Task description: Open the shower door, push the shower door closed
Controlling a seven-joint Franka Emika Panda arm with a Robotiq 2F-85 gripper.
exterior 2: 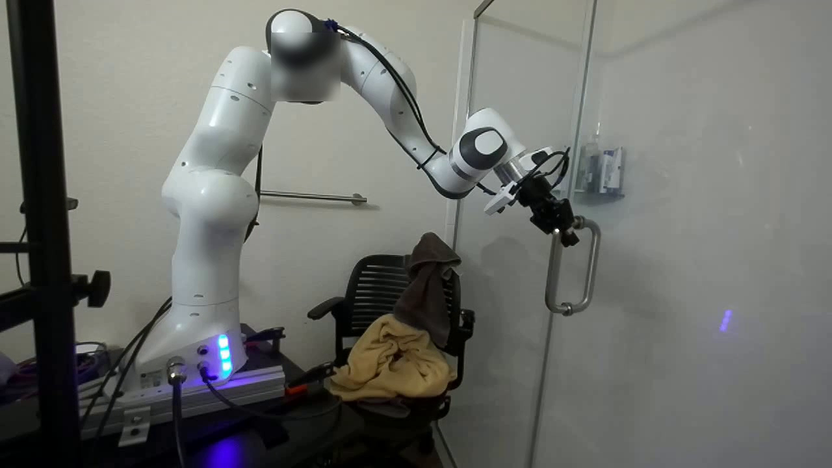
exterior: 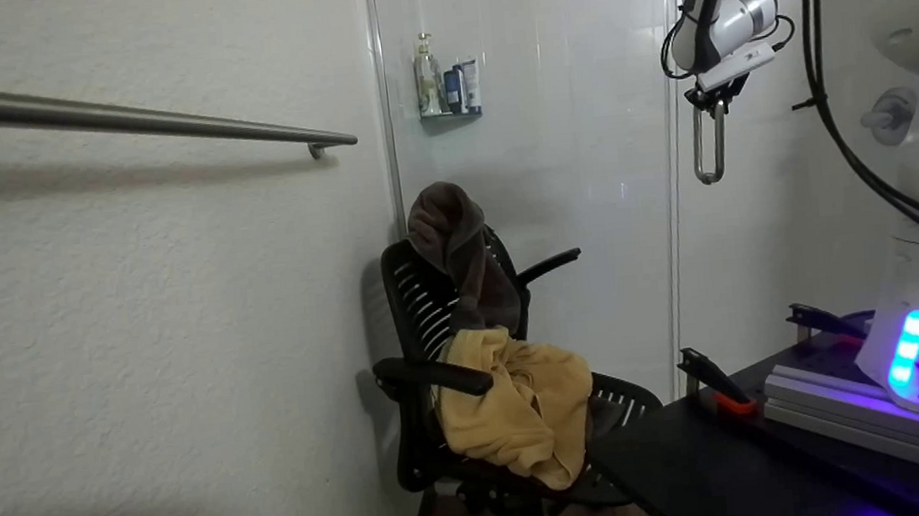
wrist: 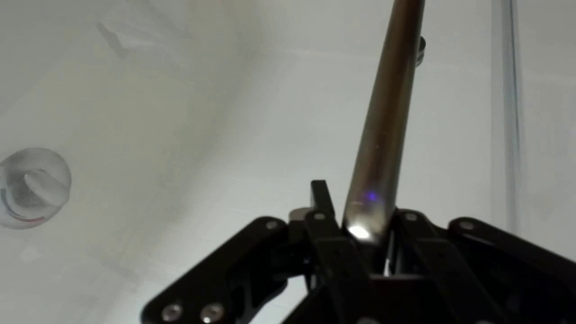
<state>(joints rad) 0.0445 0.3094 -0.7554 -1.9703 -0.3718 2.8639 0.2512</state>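
The tool (wrist: 367, 223) grasps the silver door handle (wrist: 389, 112), jaws narrowly parted around it.

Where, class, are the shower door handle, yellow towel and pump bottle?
Shower door handle (wrist: 389, 112), in the wrist view: metal bar.
Yellow towel (exterior: 510, 410), in an exterior view: crumpled middle.
Pump bottle (exterior: 427, 81), in an exterior view: body.
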